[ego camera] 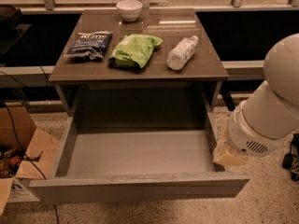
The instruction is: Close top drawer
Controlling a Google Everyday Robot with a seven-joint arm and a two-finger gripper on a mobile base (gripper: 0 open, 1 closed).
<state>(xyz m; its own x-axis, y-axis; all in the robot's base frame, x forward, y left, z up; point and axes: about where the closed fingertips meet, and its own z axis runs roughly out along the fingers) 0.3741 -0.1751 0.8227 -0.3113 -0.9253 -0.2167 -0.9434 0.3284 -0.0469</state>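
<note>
The top drawer (135, 154) is pulled far out of the grey cabinet and its grey box interior is empty. Its plain flat front panel (140, 188) faces me at the bottom of the camera view. My white arm (271, 111) comes in from the right. My gripper (228, 157) shows as a beige end piece low at the drawer's right side wall, just behind the right end of the front panel. The drawers below are hidden under the open one.
On the cabinet top (205, 69) lie a white bowl (129, 9), a dark blue snack bag (89, 44), a green bag (135, 51) and a plastic bottle (182, 53). An open cardboard box (23, 153) stands on the floor at the left. A black object (292, 160) sits on the floor at the right.
</note>
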